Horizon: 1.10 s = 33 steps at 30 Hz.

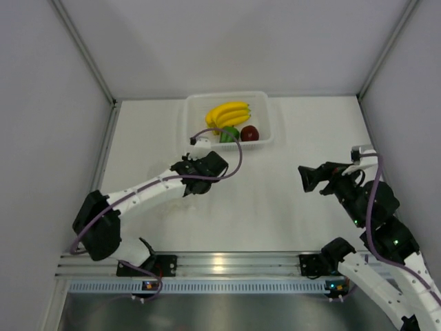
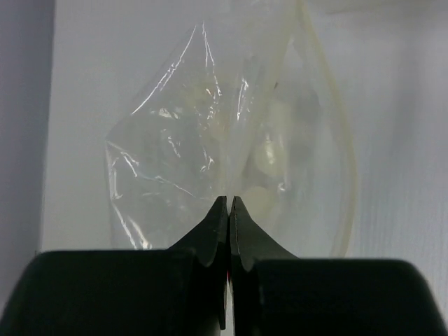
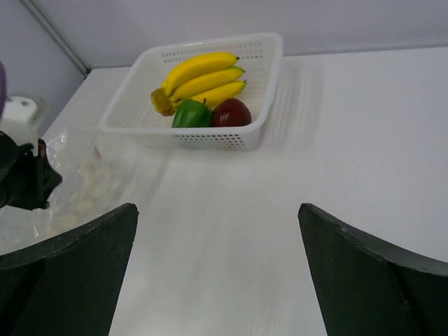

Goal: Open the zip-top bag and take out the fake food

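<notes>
Top external: one basket [image 1: 227, 96], 12 o'clock, holds one banana bunch [image 1: 229, 114], one red fruit [image 1: 250, 132], one green pepper [image 1: 229, 134]; left claw [image 2: 229, 203] pinches one zip-top bag [image 2: 182, 161]; right claw [image 3: 217, 210] released.

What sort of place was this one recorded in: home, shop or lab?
Probably a lab robot cell: a plain white table boxed in by blank panels, the left arm and right arm bolted to an aluminium rail, and plastic toy food in a white basket.
</notes>
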Motion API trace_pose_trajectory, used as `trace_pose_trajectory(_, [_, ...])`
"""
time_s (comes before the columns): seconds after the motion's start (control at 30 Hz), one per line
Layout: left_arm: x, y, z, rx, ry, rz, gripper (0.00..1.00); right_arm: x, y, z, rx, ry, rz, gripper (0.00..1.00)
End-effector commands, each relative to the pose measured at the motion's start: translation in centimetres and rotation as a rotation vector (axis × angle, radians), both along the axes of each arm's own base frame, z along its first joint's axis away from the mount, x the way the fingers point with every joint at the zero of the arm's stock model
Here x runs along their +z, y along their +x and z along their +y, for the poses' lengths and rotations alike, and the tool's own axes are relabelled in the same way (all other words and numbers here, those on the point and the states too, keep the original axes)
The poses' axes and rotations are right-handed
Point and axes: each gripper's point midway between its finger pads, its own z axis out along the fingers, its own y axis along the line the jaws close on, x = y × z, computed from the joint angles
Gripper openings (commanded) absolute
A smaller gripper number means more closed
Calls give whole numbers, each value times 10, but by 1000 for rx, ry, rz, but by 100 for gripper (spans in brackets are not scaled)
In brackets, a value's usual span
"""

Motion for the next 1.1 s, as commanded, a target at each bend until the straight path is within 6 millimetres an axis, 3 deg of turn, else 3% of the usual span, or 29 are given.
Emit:
trace_pose_trajectory(0.0, [-34, 3, -46, -87, -91, 133, 0, -14, -8, -20, -69, -69, 46, 99])
trace_pose_trajectory(0.1, [-47, 4, -79, -161, -146, 162, 0, -28, -5, -20, -67, -111, 76, 99])
trace_pose_trajectory(0.2, [-56, 2, -93, -189, -180, 188, 1, -41, -1, -15, -59, -134, 125, 99])
trace_pose_trajectory(0.3, [-55, 3, -96, -195, -189, 188, 39, -41, 1, -10, -39, -129, 132, 99])
trace_pose_trajectory(0.33, [-55, 2, -96, -199, -191, 191, 58, -41, 1, -10, -40, -128, 132, 99])
trace_pose_trajectory(0.4, [-48, 0, -98, -211, -218, 184, 76, -40, 2, -10, -42, -123, 125, 99])
trace_pose_trajectory(0.43, [-44, 0, -100, -223, -229, 182, 98, -40, 2, -9, -41, -121, 123, 99])
trace_pose_trajectory(0.57, [-18, -6, -118, -311, -361, 154, 98, -45, 6, -7, -34, -137, 127, 99])
trace_pose_trajectory(0.67, [14, -5, -120, -327, -441, 79, 98, -43, 8, -9, -53, -140, 127, 99])
trace_pose_trajectory(0.8, [57, -3, -93, -273, -470, -68, 98, -37, 10, -14, -86, -125, 114, 99])
trace_pose_trajectory(0.9, [75, -4, -74, -240, -492, -131, 98, -34, 12, -14, -91, -114, 99, 99])
trace_pose_trajectory(1.03, [103, -20, -39, -213, -532, -227, 98, -27, 16, -23, -153, -114, 96, 99])
trace_pose_trajectory(1.07, [121, -28, -25, -206, -567, -286, 98, -27, 16, -25, -164, -119, 97, 99])
